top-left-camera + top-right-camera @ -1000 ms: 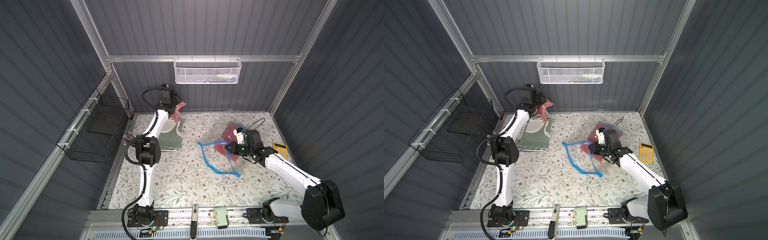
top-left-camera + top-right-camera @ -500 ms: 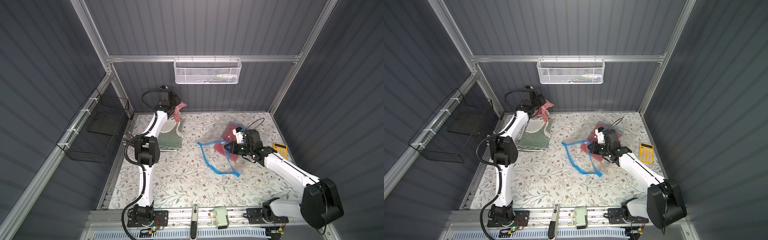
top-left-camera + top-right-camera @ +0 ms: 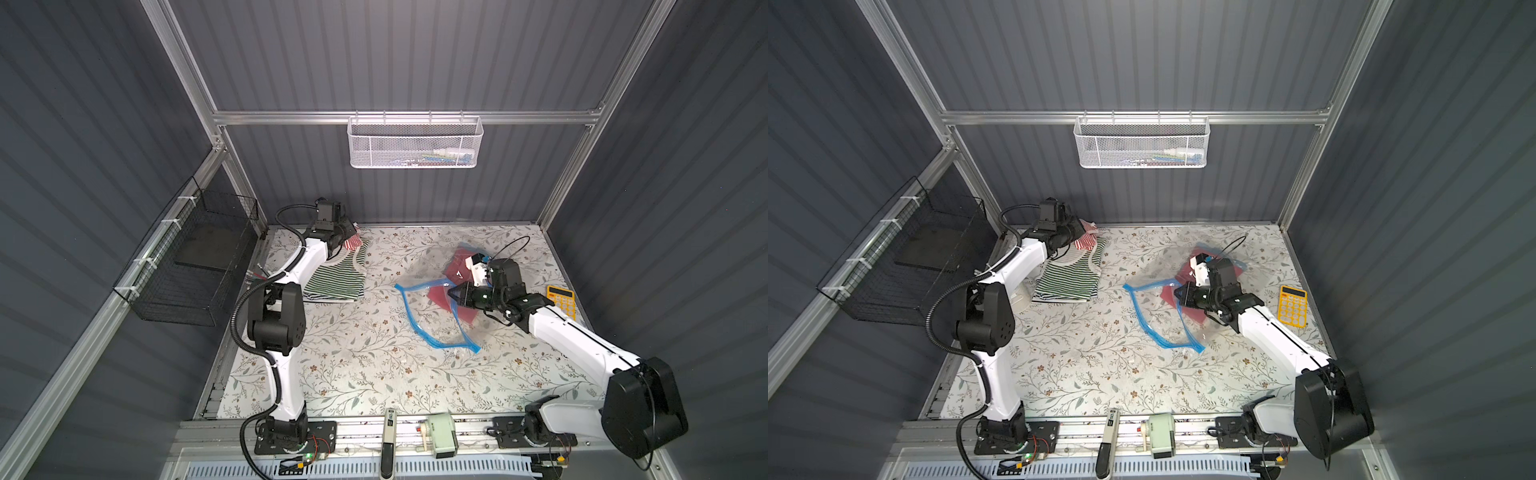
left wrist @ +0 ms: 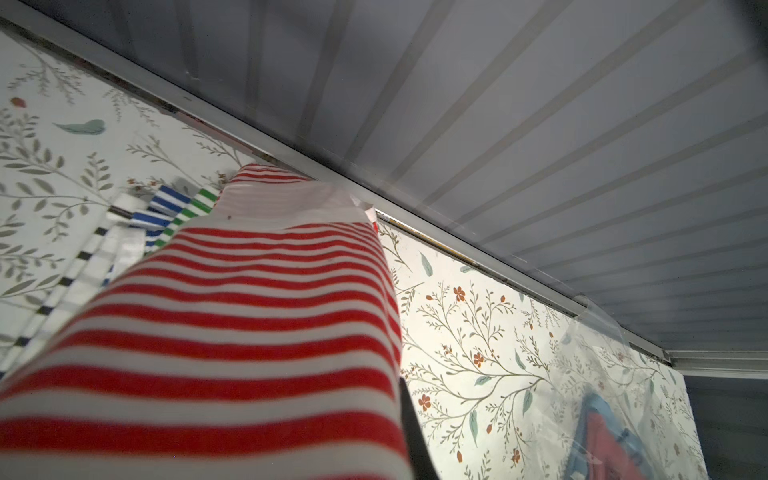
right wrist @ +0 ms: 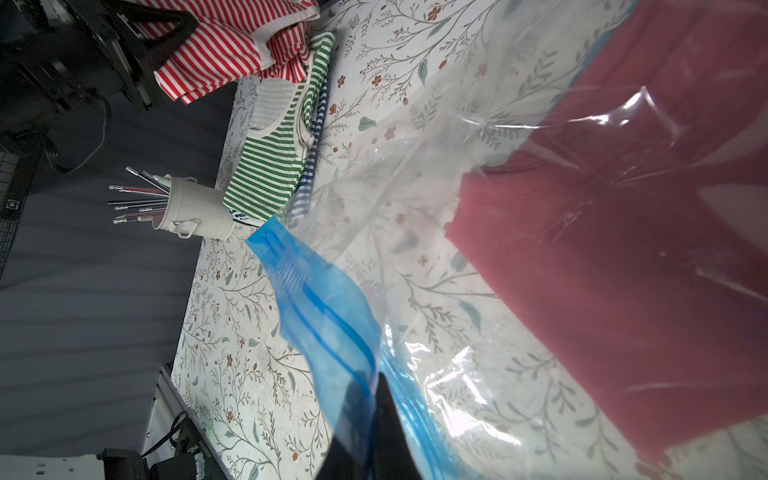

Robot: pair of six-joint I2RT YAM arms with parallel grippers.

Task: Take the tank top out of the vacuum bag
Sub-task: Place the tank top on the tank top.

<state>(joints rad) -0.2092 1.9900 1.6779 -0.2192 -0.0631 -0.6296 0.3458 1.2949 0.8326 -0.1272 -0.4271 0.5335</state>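
Tank top (image 3: pixel 354 242), red-white striped knit, clenched in left tool (image 3: pixel 1081 237), has sunk toward green-striped folded pile (image 3: pixel 334 282); right tool (image 3: pixel 452 294) clenched on blue strip (image 5: pixel 324 316) of clear crinkly vacuum bag (image 3: pixel 417 269). Removal looks done.

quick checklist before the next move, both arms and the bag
1. Right claw grip on the blue zip strip of the bag: ok, shut on it.
2. Left claw grip on the red striped top: ok, shut on it.
3. Bag mouth open: ok, the strip's two sides stand apart in both top views.
4. Red striped top clear of the bag: ok, apart from it, hanging over the far end of the green striped top.
5. Bag emptied: not ok, dark red cloth lies inside.
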